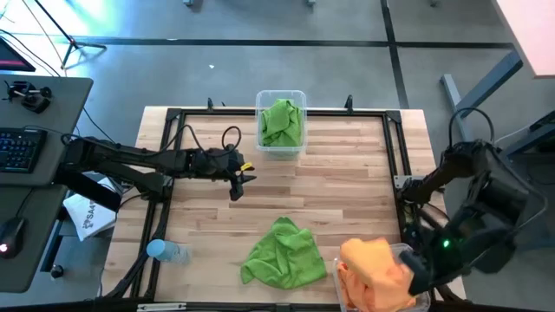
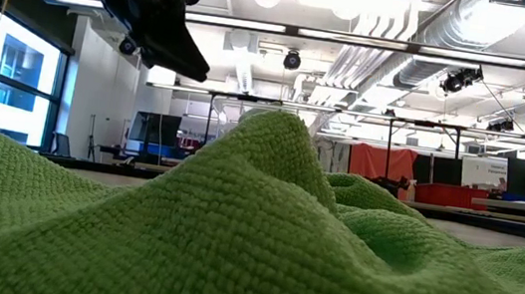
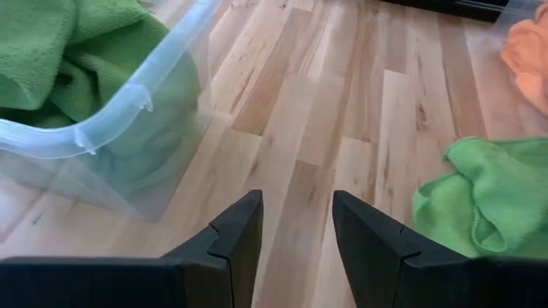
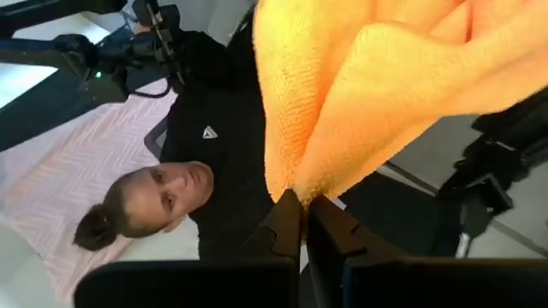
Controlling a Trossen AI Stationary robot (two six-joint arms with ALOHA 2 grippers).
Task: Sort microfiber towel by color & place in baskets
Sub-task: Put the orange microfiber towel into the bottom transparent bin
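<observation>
A clear basket (image 1: 280,146) at the table's far middle holds green towels (image 1: 281,121). A loose green towel (image 1: 282,253) lies bunched on the wood near the front edge and fills the low view (image 2: 252,236). Over a second clear basket (image 1: 406,252) at the near right corner shows an orange towel (image 1: 373,273), with my right gripper (image 4: 304,201) shut on it. My left gripper (image 1: 239,179) stands open above bare wood between the far basket and the loose green towel, nothing between its fingers (image 3: 295,231). My right gripper pinches a bunched fold of the orange towel (image 4: 300,175) between its two fingertips. The cloth spreads wide beyond the fingers in several folds. In the high view it shows over the near right basket; whether its lower part rests in the basket I cannot tell.
A blue-capped bottle (image 1: 165,251) lies near the table's left front corner. A white paper bag (image 1: 87,217) and a desk with a keyboard (image 1: 22,147) are off the left edge. A person (image 4: 163,188) shows beyond the table in the right wrist view.
</observation>
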